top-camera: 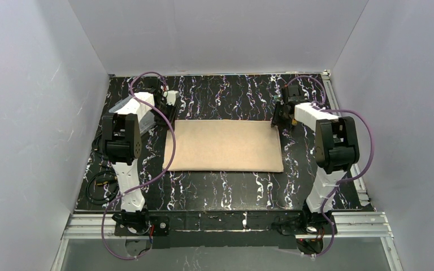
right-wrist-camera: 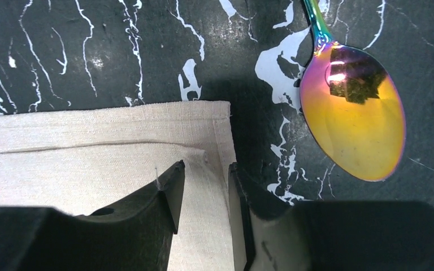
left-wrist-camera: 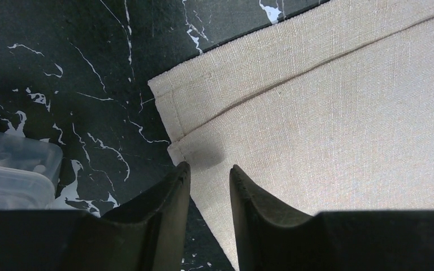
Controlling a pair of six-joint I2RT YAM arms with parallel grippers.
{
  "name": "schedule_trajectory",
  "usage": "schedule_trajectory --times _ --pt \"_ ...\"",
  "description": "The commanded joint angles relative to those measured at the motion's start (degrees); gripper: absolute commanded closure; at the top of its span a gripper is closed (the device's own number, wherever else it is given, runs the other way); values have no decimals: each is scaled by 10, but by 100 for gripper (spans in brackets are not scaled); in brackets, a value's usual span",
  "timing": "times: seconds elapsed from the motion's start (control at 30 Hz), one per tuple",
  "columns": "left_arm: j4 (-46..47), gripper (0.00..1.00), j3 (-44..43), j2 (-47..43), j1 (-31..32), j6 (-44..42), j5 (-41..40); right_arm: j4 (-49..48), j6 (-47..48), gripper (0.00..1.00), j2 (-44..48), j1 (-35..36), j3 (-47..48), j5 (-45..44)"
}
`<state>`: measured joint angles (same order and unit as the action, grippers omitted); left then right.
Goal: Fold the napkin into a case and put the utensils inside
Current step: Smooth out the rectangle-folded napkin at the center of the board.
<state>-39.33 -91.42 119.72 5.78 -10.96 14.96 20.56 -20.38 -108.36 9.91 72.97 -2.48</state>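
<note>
The tan napkin (top-camera: 226, 145) lies flat as a two-layer rectangle in the middle of the table. My left gripper (top-camera: 168, 116) hovers at its far left corner; in the left wrist view the jaws (left-wrist-camera: 209, 169) stand a little apart over the napkin (left-wrist-camera: 328, 113) edge and hold nothing. My right gripper (top-camera: 277, 121) is at the far right corner; its jaws (right-wrist-camera: 206, 166) straddle the napkin (right-wrist-camera: 90, 152) side hem, a little apart, not pinching it. The spoon (right-wrist-camera: 350, 118), with a shiny orange-yellow bowl, lies on the table just right of that corner. The fork is out of view.
A clear plastic compartment box (top-camera: 133, 107) stands at the far left, under the left arm; it also shows in the left wrist view (left-wrist-camera: 11, 175). The table (top-camera: 226, 192) is black with white marbling, with grey walls on three sides.
</note>
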Motion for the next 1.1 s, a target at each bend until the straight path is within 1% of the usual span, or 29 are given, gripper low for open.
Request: schedule_trajectory --times 0.0,0.2,0.37,0.47,0.53,0.57,0.7,1.0,1.07 --pt "-2 71 11 -13 -2 -10 16 -25 0 59 -11 -2 19 14" --pt "0 76 14 -17 -1 -15 23 -32 -6 64 -13 -2 12 19" --pt "0 92 14 -18 -1 -18 27 -36 -9 72 -14 -2 9 21" --pt "-1 96 14 -18 -2 -18 29 -36 -10 77 -16 -2 7 20" --pt "-2 100 14 -19 -2 -18 33 -35 -10 83 -16 -2 7 19" --pt "-4 100 14 -19 -2 -18 35 -36 -10 86 -15 -2 6 19" --pt "-14 100 7 -23 -2 -16 44 -34 -13 99 -6 -2 6 18" --pt "-27 100 -6 -50 -1 -13 50 -39 -17 99 53 -2 -21 -5" --pt "-27 71 -11 -56 -1 -8 30 -41 -18 99 64 -2 -29 -15"
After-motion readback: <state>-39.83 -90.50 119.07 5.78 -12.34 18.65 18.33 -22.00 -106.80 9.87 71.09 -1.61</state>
